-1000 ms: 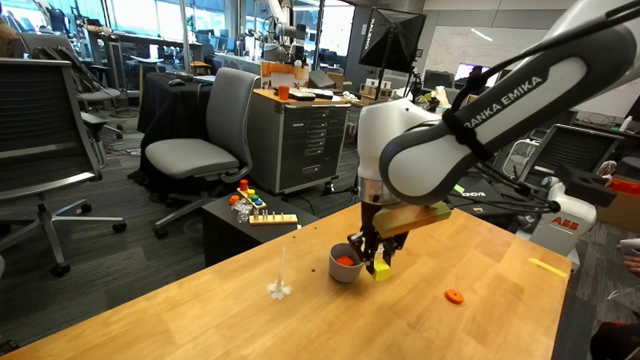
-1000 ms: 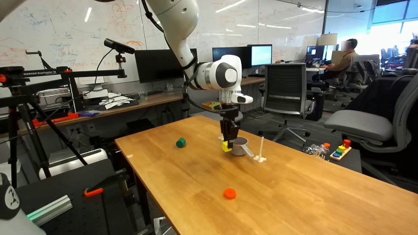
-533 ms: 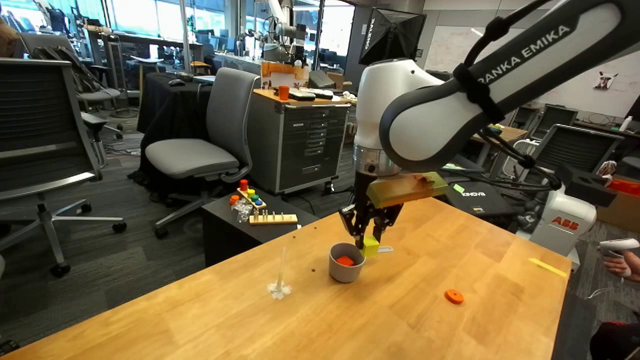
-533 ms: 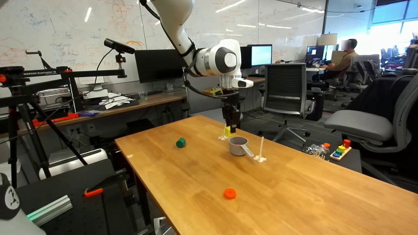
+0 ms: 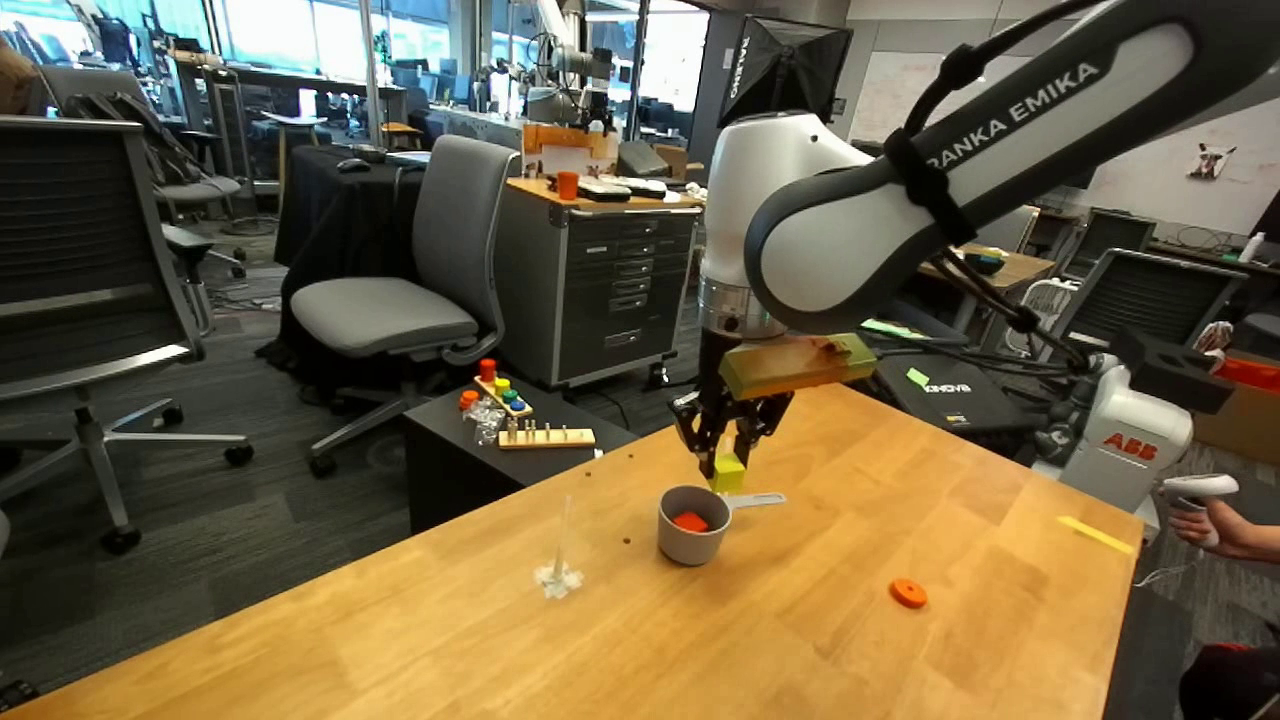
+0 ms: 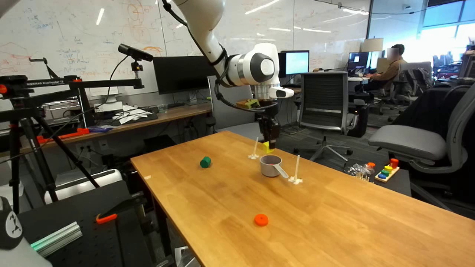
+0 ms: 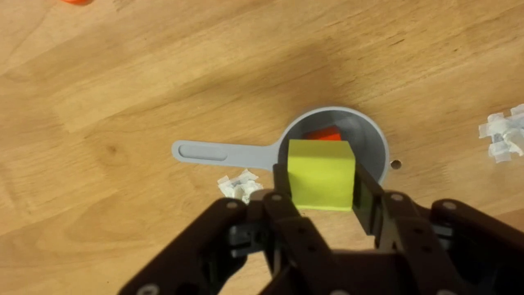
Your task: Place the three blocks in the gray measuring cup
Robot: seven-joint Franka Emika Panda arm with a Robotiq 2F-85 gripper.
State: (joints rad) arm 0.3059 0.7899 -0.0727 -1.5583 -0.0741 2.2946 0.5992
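The gray measuring cup (image 5: 685, 548) stands upright on the table, also in the other views (image 6: 269, 172) (image 7: 381, 141). Its handle (image 7: 249, 155) points left in the wrist view. A red block (image 5: 690, 521) lies inside it and shows partly in the wrist view (image 7: 326, 133). My gripper (image 5: 726, 462) is shut on the yellow-green cube (image 7: 321, 176), with a finger on each side. It holds the cube in the air, higher than the cup's rim; in the wrist view the cube overlaps the cup's opening. A flat orange round piece (image 5: 908, 594) lies apart on the table (image 6: 261, 220).
A thin upright rod (image 6: 297, 167) taped to the table stands beside the cup's handle end in an exterior view. Another taped rod (image 6: 255, 148) stands behind the cup. A green block (image 6: 205, 162) lies on the table (image 6: 222, 193) near its edge.
My gripper has lifted the yellow-green cube from low beside the cup, then shifted it slightly, leftward in one exterior view and rightward in the other. The cup and the red block stayed put.
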